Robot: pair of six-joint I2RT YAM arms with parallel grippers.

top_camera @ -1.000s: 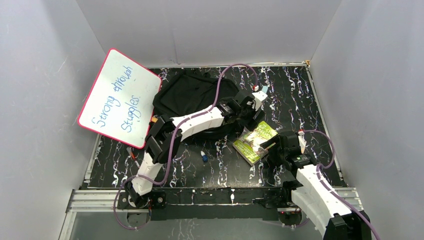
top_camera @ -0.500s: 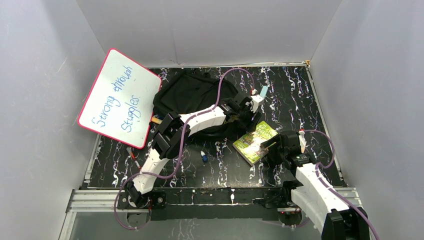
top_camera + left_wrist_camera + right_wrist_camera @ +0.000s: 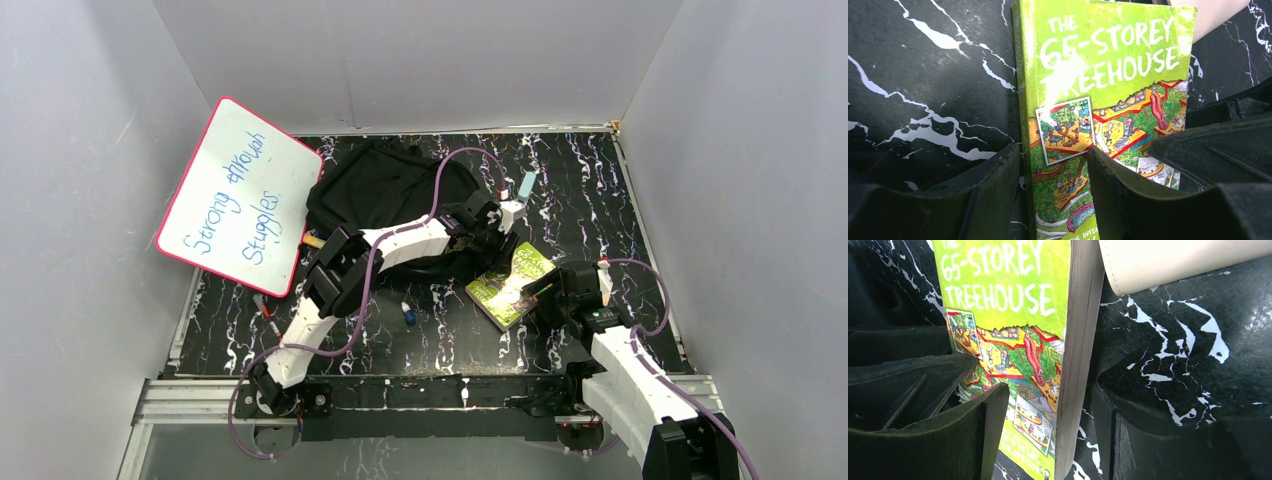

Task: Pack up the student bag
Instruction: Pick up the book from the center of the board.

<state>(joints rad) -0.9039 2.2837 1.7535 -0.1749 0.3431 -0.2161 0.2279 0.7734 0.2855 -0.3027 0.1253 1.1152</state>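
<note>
**Item:** paperback, "The 65-Storey Treehouse" (image 3: 510,278). Lying on the marbled black bench (image 3: 590,190), just beside the near right edge of the student bag (image 3: 385,185). Not yet packed. Bag slumped at the far middle of the bench, opening not discernible.

**Left claw** (image 3: 1053,150): open, straddling the book's spine edge, one finger on the bench side and the other over the cover.

**Right claw** (image 3: 1050,390): open, straddling the page edge from the opposite side. Firm contact at either claw not determinable.

**Hazards, as judged:**
- Two claws crowded on one small book, so likely to collide or pull against each other.
- Glossy cover prone to slipping out of a shallow edge pinch.
- Pages liable to fan open or crease if lifted by the cover alone.
- Soft bag mouth possibly collapsed, apt to block insertion.
- Forearm above the bag, liable to drag the fabric.

**Pose:**
- Left arm (image 3: 400,240) stretched diagonally from its base over the bag's near edge, wrist tipped down at the book.
- Right arm (image 3: 625,365) folded short, wrist angled inward.
</note>
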